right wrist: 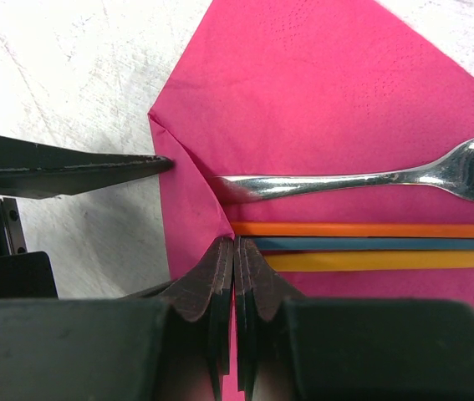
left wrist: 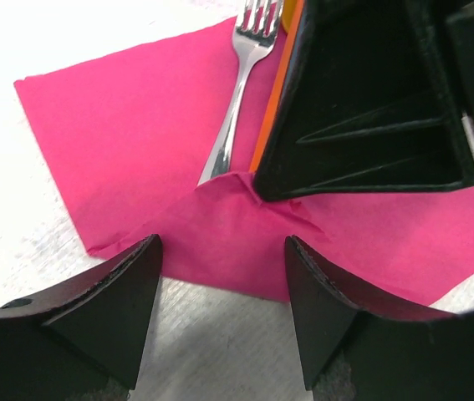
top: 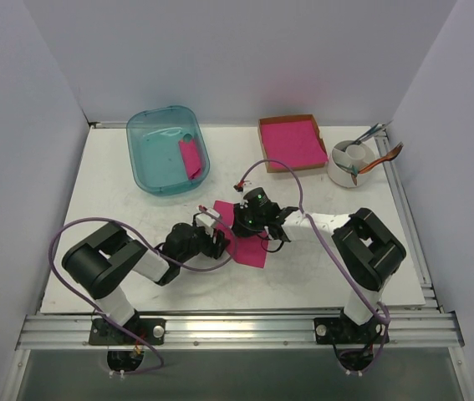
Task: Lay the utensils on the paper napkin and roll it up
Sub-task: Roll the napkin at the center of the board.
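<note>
The magenta paper napkin (top: 252, 252) (left wrist: 119, 134) lies flat mid-table. On it rest the silver fork (left wrist: 238, 100) (right wrist: 362, 177) and, beside it, the thin orange spoon handle (right wrist: 370, 228) (left wrist: 272, 109); the spoon's bowl is hidden. The napkin's near edge is folded up over the handle ends. My right gripper (right wrist: 234, 242) (top: 252, 232) is shut at that fold, with a sliver of pink between its jaws. My left gripper (left wrist: 222, 251) (top: 221, 244) stands open just off the napkin's edge, holding nothing; one of its fingers (right wrist: 94, 164) nearly touches the folded corner.
Thin teal (right wrist: 370, 243) and yellow (right wrist: 370, 261) strips lie alongside the orange handle. At the back are a teal bin (top: 167, 149), a cardboard tray of pink sheets (top: 292, 140) and a white cup (top: 349, 163) with cutlery. Purple cables loop over both arms.
</note>
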Tool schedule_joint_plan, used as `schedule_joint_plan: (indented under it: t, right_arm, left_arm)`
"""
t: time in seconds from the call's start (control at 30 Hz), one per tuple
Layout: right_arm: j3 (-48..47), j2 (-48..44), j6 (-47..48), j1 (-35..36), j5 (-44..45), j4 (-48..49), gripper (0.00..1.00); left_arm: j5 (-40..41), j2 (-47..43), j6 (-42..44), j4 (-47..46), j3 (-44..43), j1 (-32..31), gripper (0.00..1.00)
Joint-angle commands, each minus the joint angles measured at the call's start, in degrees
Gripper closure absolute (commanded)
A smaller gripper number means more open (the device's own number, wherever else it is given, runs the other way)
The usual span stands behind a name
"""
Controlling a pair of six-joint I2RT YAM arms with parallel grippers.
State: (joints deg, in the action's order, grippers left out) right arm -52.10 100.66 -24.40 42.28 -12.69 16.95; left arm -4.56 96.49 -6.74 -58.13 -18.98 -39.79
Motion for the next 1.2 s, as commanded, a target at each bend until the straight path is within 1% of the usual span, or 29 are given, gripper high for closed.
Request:
schedule_joint_plan:
  t: [0.0,0.13,0.23,0.5,0.57,0.6,0.67,0.73,0.87,0.9,0.97,1.0,1.07,1.1,1.13,1.17]
  right_arm:
    - [0.1,-1.3,-0.5,-0.7,-0.5,1.2,0.98]
    - [0.1,-1.3,-0.5,-0.9,-0.7,1.0,0.98]
    - [0.1,-1.3,-0.6,-1.0,-0.7,0.9,0.94]
    - [-0.2,-2.7,-1.0,-1.3,-0.2,0.3,0.91]
    - [-0.5,-3.0,-1.1,-1.4,0.1,-0.1,0.87]
    - [-0.5,-3.3,-1.2,-1.3,0.4,-0.4,0.79]
    - [-0.2,-4.4,-1.6,-1.5,1.3,-0.8,0.77]
    - [0.1,-5.6,-2.0,-1.7,2.2,-1.8,0.72]
    - [1.4,-10.7,-4.3,-2.5,6.8,-4.9,0.67]
    - [2.3,-11.6,-4.9,-2.8,7.8,-6.5,0.63]
    - [3.3,-14.7,-6.6,-3.1,9.9,-8.2,0.59]
    - [4.4,-15.6,-7.5,-3.3,10.6,-10.0,0.54]
    - [5.5,-17.9,-9.2,-3.4,11.8,-11.9,0.53]
    - [6.1,-18.4,-11.5,-3.5,12.5,-14.5,0.53]
    - [6.4,-19.2,-12.7,-3.5,12.5,-15.7,0.54]
    - [6.8,-19.5,-14.2,-3.5,14.4,-16.7,0.55]
  left_arm:
    - [-0.2,0.5,1.6,-4.6,-2.2,-1.0,0.31]
    - [0.5,1.2,1.8,-3.9,-2.5,-1.4,0.31]
    - [1.0,1.9,1.8,-3.7,-2.7,-2.0,0.31]
    - [3.1,3.3,0.6,-3.9,-1.8,-2.2,0.32]
    - [3.3,3.4,0.5,-3.9,-1.4,-2.2,0.32]
    - [3.7,3.4,0.3,-3.8,-1.3,-2.2,0.32]
    - [3.9,3.4,0.2,-4.1,-1.1,-2.7,0.32]
    - [4.1,3.6,0.0,-4.2,-1.1,-3.2,0.32]
    - [5.8,4.2,-0.9,-4.4,-1.0,-4.2,0.32]
    - [6.0,4.4,-1.3,-5.1,-0.9,-4.6,0.32]
    - [6.5,5.2,-2.1,-5.5,-0.8,-5.0,0.32]
    - [6.8,5.6,-2.7,-6.0,-0.8,-5.6,0.32]
    - [7.5,6.4,-3.0,-6.6,-0.8,-6.1,0.31]
    - [7.7,6.9,-3.5,-6.9,-0.8,-6.4,0.31]
    - [7.7,7.5,-3.7,-7.3,-0.8,-6.6,0.31]
    - [7.9,7.7,-4.0,-7.7,-0.7,-6.9,0.31]
